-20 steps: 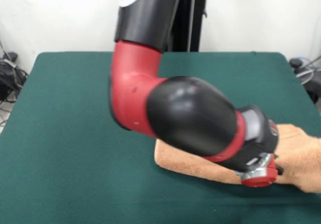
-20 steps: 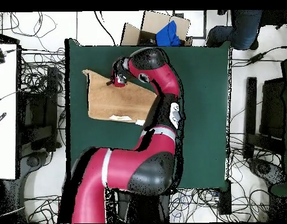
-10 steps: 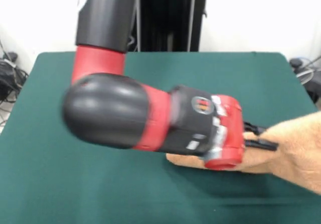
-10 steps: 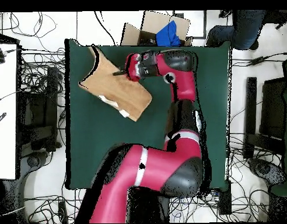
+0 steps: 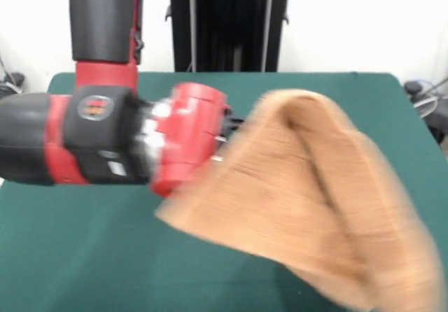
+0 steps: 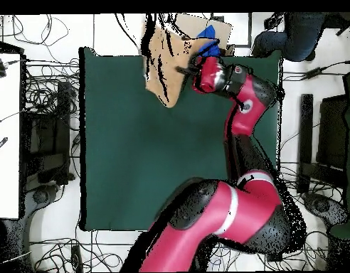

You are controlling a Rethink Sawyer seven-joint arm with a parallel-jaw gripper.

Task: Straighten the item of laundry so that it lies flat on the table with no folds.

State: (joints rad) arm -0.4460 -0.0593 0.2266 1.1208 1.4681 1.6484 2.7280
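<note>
The item of laundry (image 5: 308,200), an orange-tan terry towel, is off the table (image 5: 70,256) and swings in the air, blurred, folded and draped. It fills the right half of the front view. My gripper (image 5: 232,127) points sideways at its upper left edge and is shut on it, with the fingers mostly hidden by cloth. From overhead, the item of laundry (image 6: 163,64) hangs crumpled over the top edge of the green table (image 6: 135,156), with the gripper (image 6: 186,70) at its right side.
A cardboard box with something blue in it (image 6: 206,32) sits just beyond the table's top edge in the overhead view. A person's legs (image 6: 299,32) show at the top right. Cables cover the floor around the table, and a white desk (image 6: 6,128) stands at the left.
The arm has swung round and lifted the towel off the table. In the overhead view the towel went from the table's upper left to its top edge; the front view shows it risen and blurred.
</note>
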